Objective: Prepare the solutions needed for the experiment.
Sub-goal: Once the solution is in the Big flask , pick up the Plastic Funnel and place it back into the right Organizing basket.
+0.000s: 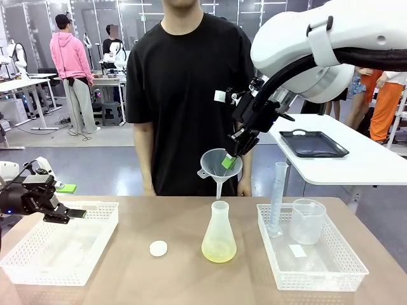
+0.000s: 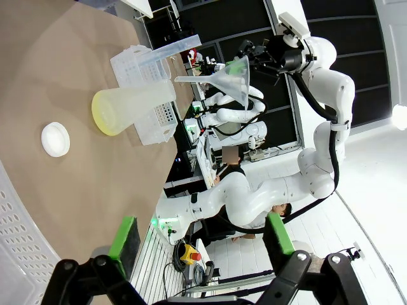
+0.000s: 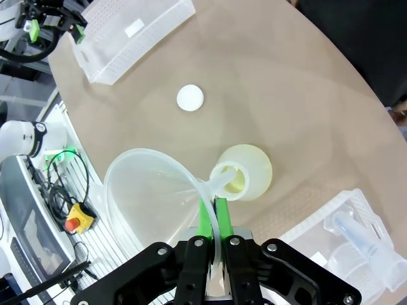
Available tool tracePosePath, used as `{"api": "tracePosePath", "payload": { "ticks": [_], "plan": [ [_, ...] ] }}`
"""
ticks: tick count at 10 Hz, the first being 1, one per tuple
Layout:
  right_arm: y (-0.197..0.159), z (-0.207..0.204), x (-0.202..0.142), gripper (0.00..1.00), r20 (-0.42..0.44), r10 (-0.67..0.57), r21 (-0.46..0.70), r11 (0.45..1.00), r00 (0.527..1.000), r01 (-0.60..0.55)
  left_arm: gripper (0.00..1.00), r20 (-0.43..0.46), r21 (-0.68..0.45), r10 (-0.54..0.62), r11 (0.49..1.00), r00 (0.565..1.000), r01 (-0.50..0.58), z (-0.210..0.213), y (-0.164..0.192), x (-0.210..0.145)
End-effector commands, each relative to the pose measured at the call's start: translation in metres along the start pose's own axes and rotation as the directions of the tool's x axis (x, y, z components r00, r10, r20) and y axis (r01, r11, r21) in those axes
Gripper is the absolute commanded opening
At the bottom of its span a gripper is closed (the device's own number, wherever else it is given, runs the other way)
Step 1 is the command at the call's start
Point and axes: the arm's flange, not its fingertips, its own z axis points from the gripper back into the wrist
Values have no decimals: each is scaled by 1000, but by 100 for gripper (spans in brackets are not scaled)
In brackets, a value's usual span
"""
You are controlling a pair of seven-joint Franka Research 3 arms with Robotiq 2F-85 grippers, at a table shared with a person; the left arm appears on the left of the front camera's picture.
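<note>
Jaws of the right gripper [image 1: 230, 159] [image 3: 213, 213] are clenched on the rim of a translucent funnel [image 1: 213, 164] [image 3: 149, 190], held directly above the frosted conical flask [image 1: 219, 232] [image 3: 253, 168]. The funnel's spout points down, its tip just over the flask's mouth. Inside the flask lies the solution [image 1: 219, 255] [image 2: 102, 115] – a shallow pale yellow layer at the bottom.

Well off to the flask's left, the left gripper [image 1: 71, 201] [image 2: 200, 238] hangs with its jaws spread wide and nothing between them, over the near end of a white basket [image 1: 102, 204]. A small white cap [image 1: 158, 248] [image 3: 190, 98] lies on the table [image 1: 159, 283] near the flask, on that same side.

Right of the flask stands a second white basket [image 1: 318, 279], holding a tall measuring cylinder [image 1: 277, 197] and a clear beaker [image 1: 308, 221]. Beyond the flask, at the table's far edge, a person [image 1: 191, 82] in a black shirt stands – arms down.
</note>
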Motion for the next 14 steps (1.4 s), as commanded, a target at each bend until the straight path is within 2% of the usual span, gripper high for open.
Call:
{"api": "tracePosePath", "payload": {
  "ticks": [1,6,8,10,12,14],
  "plan": [
    [-11,20,-5,0,-22,-66,-38,997,998,65,100,1,-1,-5,1000,1000,5,0,-3,-1],
    [-72,90,-62,0,30,-209,-92,973,977,211,100,1,-1,-5,1000,1000,5,0,-3,-1],
    [-100,120,-94,0,45,-273,-47,960,961,275,100,1,-1,-5,1000,1000,5,0,-3,-1],
    [-116,129,-121,0,42,-317,0,948,948,317,100,1,-1,-5,1000,1000,5,0,-3,-1],
    [-120,124,-129,0,12,-319,98,944,948,316,100,1,-1,-5,1000,1000,5,0,-3,-1],
    [-121,128,-131,0,17,-335,33,942,942,334,100,1,-1,-5,1000,1000,5,0,-3,-1]
  ]
}}
